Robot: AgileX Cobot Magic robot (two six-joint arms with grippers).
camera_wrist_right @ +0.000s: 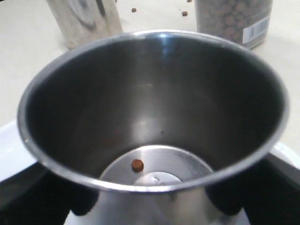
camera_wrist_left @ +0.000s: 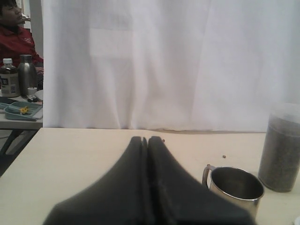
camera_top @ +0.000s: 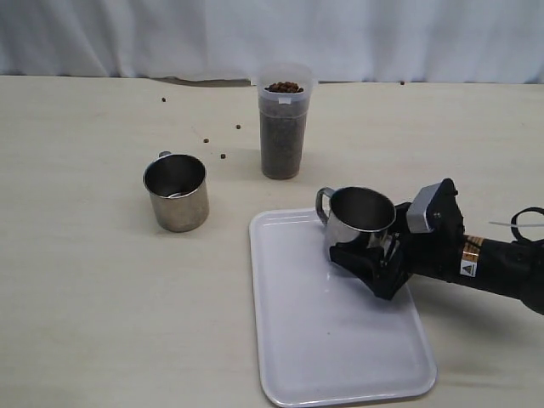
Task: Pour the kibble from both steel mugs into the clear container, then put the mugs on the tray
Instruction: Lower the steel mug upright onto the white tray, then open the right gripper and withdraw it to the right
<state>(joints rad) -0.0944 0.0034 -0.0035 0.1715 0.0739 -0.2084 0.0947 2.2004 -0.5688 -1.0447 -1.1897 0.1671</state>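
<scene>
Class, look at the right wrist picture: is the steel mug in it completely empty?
No, one small brown pellet lies on the bottom of the mug.

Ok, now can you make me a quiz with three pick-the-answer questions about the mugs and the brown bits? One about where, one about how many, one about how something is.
1. Where is the mug in the right fingers?
A) over the white tray
B) on a shelf
C) on the floor

2. How many brown bits are inside that mug?
A) none
B) one
C) a heap

3. How is the tall cup?
A) empty
B) filled nearly to its top
C) tipped over

Answers:
1 A: the mug is tilted over the tray.
2 B: a single bit lies on its bottom.
3 B: it stands upright, packed with brown bits.
</scene>
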